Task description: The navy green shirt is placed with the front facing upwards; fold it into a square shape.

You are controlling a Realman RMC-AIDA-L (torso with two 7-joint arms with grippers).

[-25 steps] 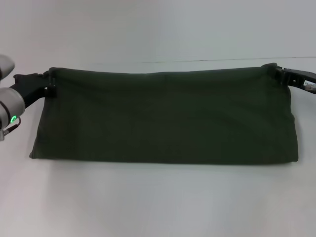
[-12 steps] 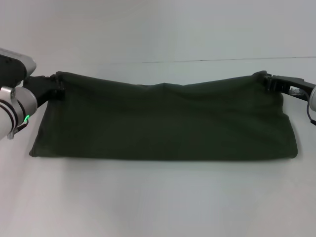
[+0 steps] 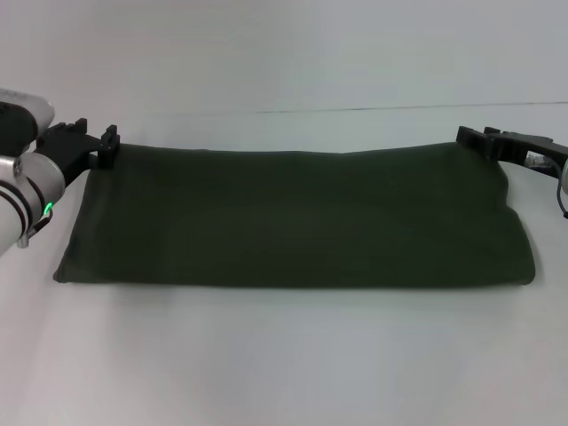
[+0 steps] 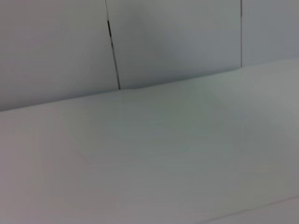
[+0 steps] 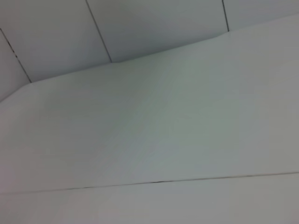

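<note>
The navy green shirt (image 3: 293, 217) lies flat on the white table (image 3: 284, 355) as a long dark olive band, folded, with no lettering showing. My left gripper (image 3: 95, 142) sits at the shirt's far left corner, its two black fingers (image 3: 109, 145) spread apart, and the cloth edge lies flat beside them. Over at the far right corner is my right gripper (image 3: 475, 138), right at the fabric's edge. Both wrist views show only bare white table and wall panels.
A seam in the white tabletop runs just behind the shirt. Bare white tabletop stretches in front of the shirt's near edge (image 3: 293, 286).
The far edge, lifted and sagging in the middle before, now lies straight and flat. Both grippers moved slightly outward and back, and the left one has let go of its corner.
</note>
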